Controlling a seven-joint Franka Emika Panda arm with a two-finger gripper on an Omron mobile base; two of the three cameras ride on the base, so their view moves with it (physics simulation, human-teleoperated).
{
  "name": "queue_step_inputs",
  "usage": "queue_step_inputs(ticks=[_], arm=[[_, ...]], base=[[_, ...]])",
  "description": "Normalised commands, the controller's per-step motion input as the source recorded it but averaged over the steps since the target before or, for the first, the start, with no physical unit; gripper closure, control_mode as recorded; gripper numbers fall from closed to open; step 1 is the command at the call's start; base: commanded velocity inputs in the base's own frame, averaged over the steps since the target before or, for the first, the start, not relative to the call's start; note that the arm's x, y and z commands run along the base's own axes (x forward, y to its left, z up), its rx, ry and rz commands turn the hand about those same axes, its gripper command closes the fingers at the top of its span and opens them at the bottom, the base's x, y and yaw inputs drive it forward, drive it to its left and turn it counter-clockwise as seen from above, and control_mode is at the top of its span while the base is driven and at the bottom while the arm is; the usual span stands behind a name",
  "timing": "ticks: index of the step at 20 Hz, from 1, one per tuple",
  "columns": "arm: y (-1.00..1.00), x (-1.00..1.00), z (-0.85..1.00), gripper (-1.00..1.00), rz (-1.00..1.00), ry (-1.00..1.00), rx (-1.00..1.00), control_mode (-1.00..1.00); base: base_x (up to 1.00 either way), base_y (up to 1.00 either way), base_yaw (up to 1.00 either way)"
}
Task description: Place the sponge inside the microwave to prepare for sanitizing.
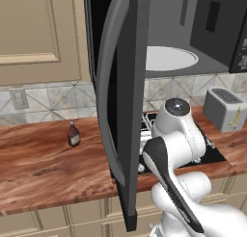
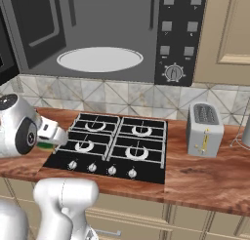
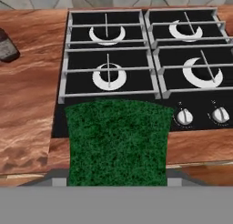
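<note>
The two-finger gripper (image 2: 54, 139) is closed on the small green-topped, yellow-bottomed sponge (image 3: 117, 143), holding it low over the front left corner of the black four-burner stove (image 2: 114, 149), judged a carrying hold before the lift. The large black microwave (image 2: 97, 34) hangs above with its dark glass door (image 1: 120, 101) swung wide, so its white round turntable (image 2: 100, 59) is exposed to receive it. Counted: one sponge, one small brown bottle (image 1: 73, 134), one silver toaster (image 2: 204, 129), four burners.
</note>
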Motion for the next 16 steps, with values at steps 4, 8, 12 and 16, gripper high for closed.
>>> queue_step_inputs(ticks=[4,8,12,16], arm=[[-0.21,-0.28,0.89,1.00,0.00,-0.06,0.00,-1.00],[-0.10,-0.28,0.93,1.00,0.00,-0.09,-0.01,-1.00],[-0.03,-0.33,0.84,1.00,0.00,-0.08,-0.02,-1.00],[-0.06,-0.29,0.66,1.00,0.00,-0.01,-0.08,-1.00]], base=[[0.00,0.00,0.00],[0.00,0.00,0.00],[0.00,0.00,0.00],[0.00,0.00,0.00]])
